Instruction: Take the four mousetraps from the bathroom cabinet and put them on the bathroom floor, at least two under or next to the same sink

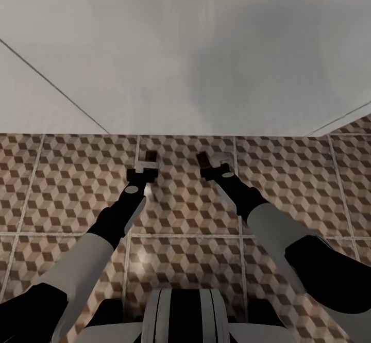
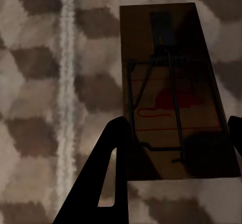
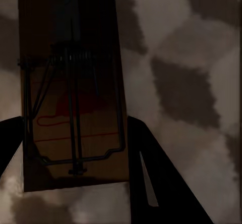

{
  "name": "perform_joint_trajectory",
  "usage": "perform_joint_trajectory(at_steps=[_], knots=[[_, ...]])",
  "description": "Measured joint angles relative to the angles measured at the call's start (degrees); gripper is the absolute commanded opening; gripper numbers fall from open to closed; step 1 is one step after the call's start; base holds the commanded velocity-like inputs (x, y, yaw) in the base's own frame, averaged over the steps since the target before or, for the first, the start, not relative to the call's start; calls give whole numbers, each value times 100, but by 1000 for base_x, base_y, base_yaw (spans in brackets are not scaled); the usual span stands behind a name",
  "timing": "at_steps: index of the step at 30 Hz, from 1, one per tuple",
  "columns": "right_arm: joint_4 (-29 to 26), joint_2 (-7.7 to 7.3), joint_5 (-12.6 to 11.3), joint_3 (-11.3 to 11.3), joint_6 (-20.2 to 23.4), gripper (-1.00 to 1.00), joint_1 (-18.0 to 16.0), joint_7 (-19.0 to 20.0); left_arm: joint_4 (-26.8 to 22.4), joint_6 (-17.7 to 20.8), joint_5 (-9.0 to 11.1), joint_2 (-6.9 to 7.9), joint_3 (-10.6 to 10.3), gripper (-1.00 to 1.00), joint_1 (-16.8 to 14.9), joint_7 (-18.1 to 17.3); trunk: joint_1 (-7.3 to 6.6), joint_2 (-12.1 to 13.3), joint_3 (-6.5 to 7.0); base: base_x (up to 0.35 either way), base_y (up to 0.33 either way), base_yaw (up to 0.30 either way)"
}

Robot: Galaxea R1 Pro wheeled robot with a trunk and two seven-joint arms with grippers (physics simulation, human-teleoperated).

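Holding one trap apiece, both arms reach forward and down over the cube-patterned brown, beige and white tiled bathroom floor [image 1: 72,188]. The left gripper [image 1: 143,170] is clenched on a small flat brown wooden mousetrap with a dark wire spring and bar [image 2: 174,90]; in the left wrist view its black fingers [image 2: 108,173] flank the near end of the board. The right gripper [image 1: 212,166] is likewise clamped on a second brown wooden mousetrap of the same make [image 3: 70,90], one black finger [image 3: 151,173] lying along the board's edge. In the head view both boards jut from the fingertips, near the foot of a plain white surface [image 1: 196,49] that meets the floor; whether this belongs to the sink unit cannot be told from here.

Assessment: the step in hand is setting these two traps down. Neither board appears to rest on the tiles yet, though the height is hard to judge. Recommended practice: lower each wrist until the board lies flat, spring side up, then open the jaws and retreat along the board's length so the fingers do not drag it. Risk: release from height could flip or skid so light a board.
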Motion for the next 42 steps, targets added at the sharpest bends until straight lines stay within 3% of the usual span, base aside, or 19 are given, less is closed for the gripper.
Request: perform_joint_trajectory(at_steps=[42], knots=[[44, -5, -7, 9, -153, -100, 0, 7, 11, -102, -1, 47, -5, -100, 0, 14, 1, 0, 0, 41, 7, 0]])
